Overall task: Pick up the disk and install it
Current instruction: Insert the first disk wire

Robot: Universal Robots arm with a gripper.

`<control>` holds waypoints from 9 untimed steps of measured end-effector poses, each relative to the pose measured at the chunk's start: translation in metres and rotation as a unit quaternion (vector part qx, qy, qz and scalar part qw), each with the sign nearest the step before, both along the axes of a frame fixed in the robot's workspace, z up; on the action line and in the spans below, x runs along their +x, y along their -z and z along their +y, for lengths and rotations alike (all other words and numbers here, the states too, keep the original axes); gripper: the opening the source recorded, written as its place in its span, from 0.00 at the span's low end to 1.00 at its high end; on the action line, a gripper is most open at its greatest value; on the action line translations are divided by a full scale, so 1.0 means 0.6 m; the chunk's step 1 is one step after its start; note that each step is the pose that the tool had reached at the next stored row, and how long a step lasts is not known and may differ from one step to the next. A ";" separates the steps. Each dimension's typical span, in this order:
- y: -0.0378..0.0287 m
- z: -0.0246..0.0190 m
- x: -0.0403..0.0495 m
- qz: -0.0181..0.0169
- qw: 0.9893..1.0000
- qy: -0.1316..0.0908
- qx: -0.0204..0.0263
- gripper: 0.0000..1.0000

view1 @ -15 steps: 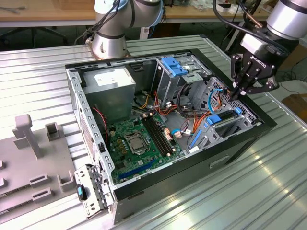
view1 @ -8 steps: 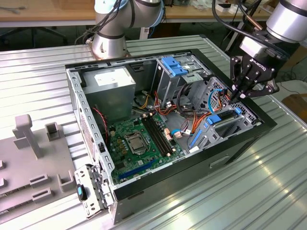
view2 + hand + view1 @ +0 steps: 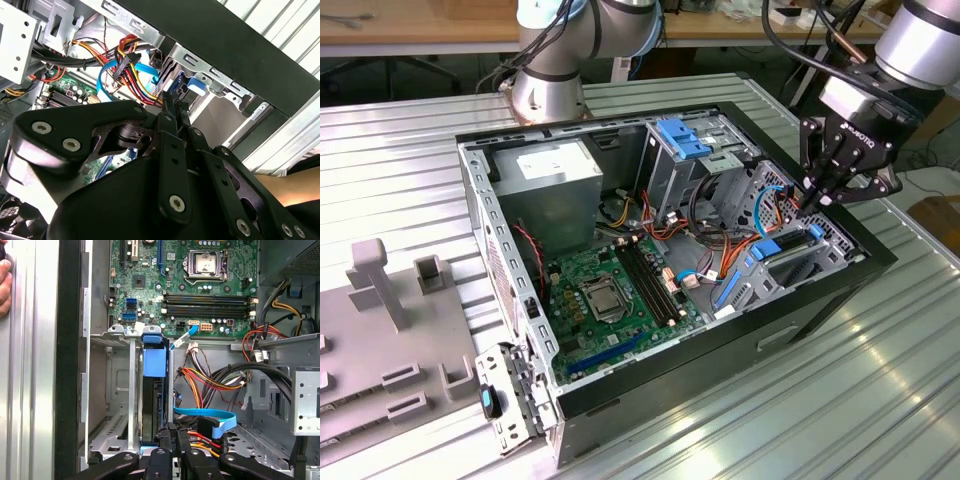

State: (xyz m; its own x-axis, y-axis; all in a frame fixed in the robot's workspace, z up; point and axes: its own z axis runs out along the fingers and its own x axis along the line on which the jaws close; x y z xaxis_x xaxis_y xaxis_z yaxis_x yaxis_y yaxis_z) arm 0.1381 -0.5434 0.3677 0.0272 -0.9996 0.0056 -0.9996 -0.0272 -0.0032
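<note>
Claw (image 3: 173, 435) is pinched almost shut, its tips right by the end of the disk (image 3: 151, 405), which stands in the metal slot (image 3: 131, 400).

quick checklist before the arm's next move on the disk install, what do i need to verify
1. The disk is in the drive cage: ok, it stands on edge in its slot.
2. The disk is fully seated: cannot tell.
3. The pincer is empty: not ok, it is almost shut at the disk's end, most likely with something between its fingers.
4. Cables are clear: not ok, the blue flat cable and the coloured wires run close beside the pincer.
5. People are clear: not ok, a hand is at the table's edge.
</note>
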 end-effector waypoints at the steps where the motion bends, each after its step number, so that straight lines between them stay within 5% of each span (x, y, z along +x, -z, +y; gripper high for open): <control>1: 0.000 0.0000 0.000 0.000 1.000 0.000 0.000 0.16; 3: 0.001 -0.0027 0.000 -0.001 1.000 0.000 0.000 0.16; 4: 0.002 -0.0037 -0.001 -0.007 1.000 0.000 0.000 0.16; 9: 0.002 -0.0038 -0.001 -0.007 1.000 0.000 0.000 0.16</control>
